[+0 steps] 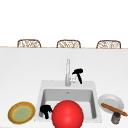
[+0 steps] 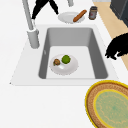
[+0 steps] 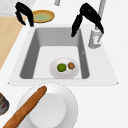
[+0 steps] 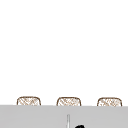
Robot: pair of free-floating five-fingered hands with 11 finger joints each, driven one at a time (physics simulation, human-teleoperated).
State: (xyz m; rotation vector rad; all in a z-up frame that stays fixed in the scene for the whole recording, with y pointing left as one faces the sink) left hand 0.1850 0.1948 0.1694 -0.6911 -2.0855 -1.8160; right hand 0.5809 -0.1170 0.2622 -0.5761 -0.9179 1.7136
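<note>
My right hand (image 1: 78,73) hangs beside the faucet (image 1: 67,72), above the sink's back edge, fingers straight and pointing down; in the right side view this hand (image 3: 86,17) has its thumb just over the faucet's base (image 3: 95,38), holding nothing. My left hand (image 1: 46,111) hovers at the sink's front left rim, fingers loosely drooping and empty; in the left side view the same hand (image 2: 117,48) is at the right edge. In the sink (image 2: 98,53) lies a white plate (image 2: 67,70) with a green lime (image 2: 66,59) and a small brown fruit (image 2: 57,61).
A big red ball (image 1: 67,115) covers the sink's front in the front view. Right of the sink sits a white plate (image 1: 113,99) with a baguette (image 1: 115,109) across it and a dark jar (image 1: 115,118). A yellow-rimmed plate (image 1: 21,112) lies to the left. Chairs (image 1: 28,43) stand behind the counter.
</note>
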